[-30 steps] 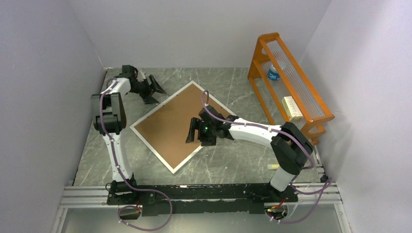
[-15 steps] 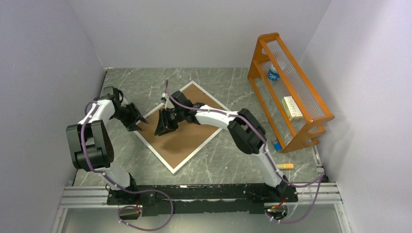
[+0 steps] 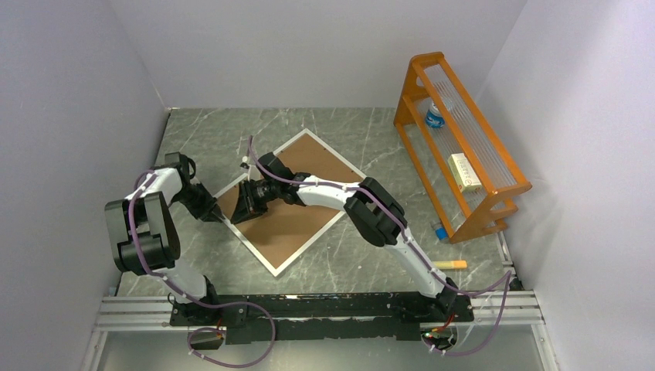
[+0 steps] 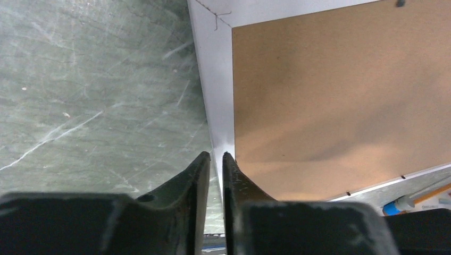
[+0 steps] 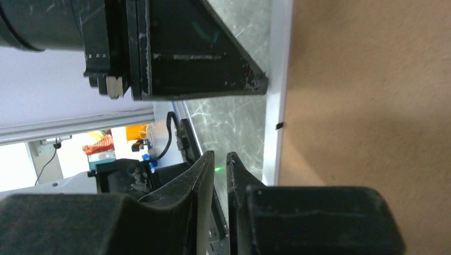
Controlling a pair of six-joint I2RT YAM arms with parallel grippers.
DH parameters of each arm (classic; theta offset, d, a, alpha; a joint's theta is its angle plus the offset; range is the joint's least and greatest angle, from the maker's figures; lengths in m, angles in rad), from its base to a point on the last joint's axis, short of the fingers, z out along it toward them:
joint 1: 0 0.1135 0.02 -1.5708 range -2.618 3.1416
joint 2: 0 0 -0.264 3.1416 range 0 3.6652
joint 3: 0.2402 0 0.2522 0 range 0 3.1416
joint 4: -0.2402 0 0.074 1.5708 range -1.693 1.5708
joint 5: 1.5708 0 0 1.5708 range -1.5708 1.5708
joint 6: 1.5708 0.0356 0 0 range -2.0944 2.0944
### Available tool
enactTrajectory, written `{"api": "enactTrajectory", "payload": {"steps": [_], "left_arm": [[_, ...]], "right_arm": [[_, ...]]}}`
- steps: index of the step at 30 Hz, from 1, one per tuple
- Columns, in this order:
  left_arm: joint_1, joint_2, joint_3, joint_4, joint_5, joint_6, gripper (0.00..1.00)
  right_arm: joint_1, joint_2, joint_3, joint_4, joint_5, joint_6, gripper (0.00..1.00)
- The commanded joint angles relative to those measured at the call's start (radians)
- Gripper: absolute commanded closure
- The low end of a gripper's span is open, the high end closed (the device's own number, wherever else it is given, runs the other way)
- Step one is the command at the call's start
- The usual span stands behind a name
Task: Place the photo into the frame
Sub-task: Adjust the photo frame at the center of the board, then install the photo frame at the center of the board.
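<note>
The frame [image 3: 257, 253] lies flat on the marble table, its brown backing board up and a narrow white border around it. The photo is hidden or out of view. My left gripper [image 3: 219, 210] is at the frame's left corner. Its jaws are nearly together, and the tips [image 4: 215, 155] straddle the white border's outer edge [image 4: 213, 79] without pinching it. My right gripper [image 3: 242, 207] sits close beside the left one over the same corner. It is shut to a slit [image 5: 220, 154] that shows only bare marble. The white border [image 5: 276, 79] runs just right of its fingers.
An orange rack [image 3: 459, 139] stands at the right with a bottle [image 3: 435, 116] and a small box [image 3: 465, 171] on it. An orange pen [image 3: 450, 264] lies near the right arm's base. Walls close in on the left, back and right.
Both arms swung in to the frame's left corner, the right one crossing over the backing board. Both grippers closed from wide open to nearly together.
</note>
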Motion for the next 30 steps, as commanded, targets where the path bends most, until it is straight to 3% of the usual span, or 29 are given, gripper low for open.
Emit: {"api": "enactTrajectory", "payload": {"steps": [1,7,16,20,30], "left_arm": [[0.001,0.041,0.016,-0.017,0.004,0.000,0.87],[0.002,0.065,0.018,-0.035,-0.022,0.020,0.96],[0.001,0.071,0.001,-0.039,-0.027,0.027,0.97],[0.002,0.072,0.004,-0.040,-0.031,0.028,0.97],[0.001,0.094,0.012,-0.061,-0.061,0.036,0.97]], "right_arm": [[-0.005,0.056,0.084,0.051,0.007,0.015,0.82],[-0.005,0.118,0.155,0.048,0.022,0.033,0.83],[-0.007,0.163,0.196,-0.023,0.065,-0.006,0.84],[-0.011,0.183,0.207,-0.141,0.122,-0.074,0.85],[-0.045,0.169,0.094,-0.251,0.127,-0.110,0.87]]}}
